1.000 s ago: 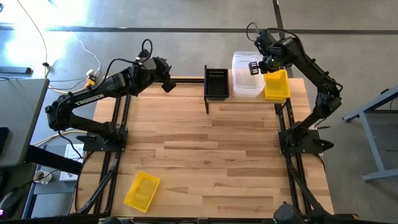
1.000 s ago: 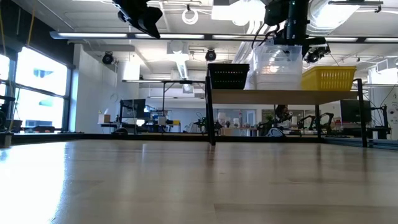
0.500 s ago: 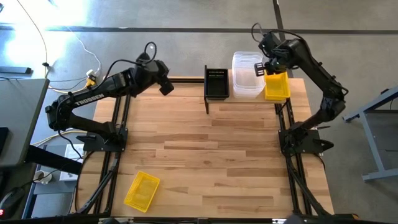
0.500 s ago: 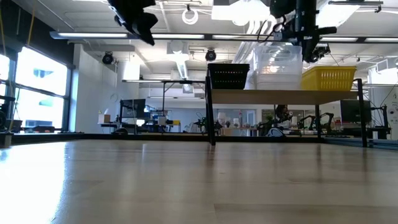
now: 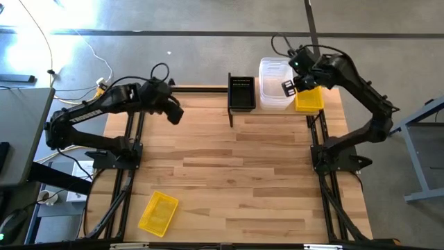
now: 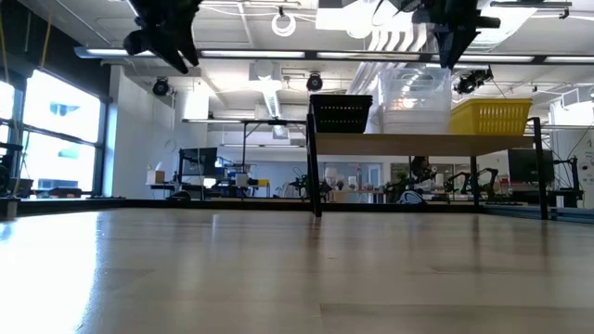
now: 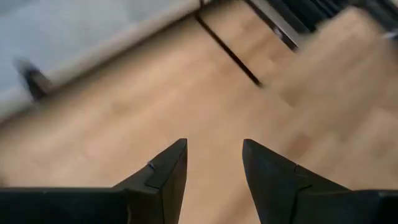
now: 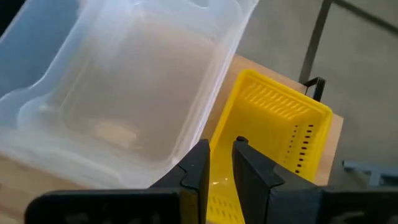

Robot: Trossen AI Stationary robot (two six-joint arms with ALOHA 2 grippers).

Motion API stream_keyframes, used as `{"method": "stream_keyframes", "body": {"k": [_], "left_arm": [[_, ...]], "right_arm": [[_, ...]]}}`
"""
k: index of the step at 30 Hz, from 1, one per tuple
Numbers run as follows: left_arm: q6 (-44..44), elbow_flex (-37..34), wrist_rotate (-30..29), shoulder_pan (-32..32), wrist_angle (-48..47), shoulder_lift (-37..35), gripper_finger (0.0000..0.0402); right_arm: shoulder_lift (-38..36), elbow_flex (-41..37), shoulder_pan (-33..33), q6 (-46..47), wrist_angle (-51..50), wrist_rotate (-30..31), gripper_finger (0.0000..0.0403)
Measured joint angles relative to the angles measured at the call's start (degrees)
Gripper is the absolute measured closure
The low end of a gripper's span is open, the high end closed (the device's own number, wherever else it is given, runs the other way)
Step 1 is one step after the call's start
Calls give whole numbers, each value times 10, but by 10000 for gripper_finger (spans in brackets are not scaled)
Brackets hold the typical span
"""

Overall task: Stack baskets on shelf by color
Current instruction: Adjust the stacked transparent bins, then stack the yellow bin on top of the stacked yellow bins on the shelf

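**Three stacks on the shelf, one yellow basket lying alone on the table**

The shelf (image 5: 270, 111) is standing at the far edge of the table (image 5: 236, 173), carrying a black mesh basket (image 5: 241, 92), a stack of clear tubs (image 5: 272, 82) beside it, and a yellow mesh basket (image 5: 309, 101) at the right end. In the low view these are sitting side by side on the plank, the clear stack rising highest.

The right gripper (image 5: 289, 86) is hovering above the shelf, over the line where the clear tubs meet the yellow basket; its jaws are standing close together with only a narrow gap and nothing between them.

The left gripper (image 5: 173, 114) is hanging over the table's far left part, well apart from the shelf, its jaws spread and empty.

A second yellow mesh basket (image 5: 158, 212) is lying at the near left corner of the table, far from both arms.
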Motion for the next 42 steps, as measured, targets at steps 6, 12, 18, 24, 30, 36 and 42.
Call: {"method": "stream_keyframes", "body": {"k": [6,12,18,24,30,36,42], "left_arm": [[-145,0,111,-47,-123,-19,257],[-243,0,110,-156,-196,-19,257],[-342,0,83,-284,-196,-19,257],[-486,0,56,-415,-195,2,257],[-579,0,43,-526,-201,52,257],[-682,0,32,-609,-223,110,257],[-783,0,32,-681,-231,157,257]], "right_arm": [[-24,0,62,-4,-7,16,346],[-27,0,116,-29,-7,15,346],[-27,0,171,-34,-7,3,346],[-27,0,240,-36,-7,0,346],[-27,0,294,-30,-7,0,346],[-27,0,326,-29,-7,0,346],[-26,0,341,-14,4,0,346]]}}
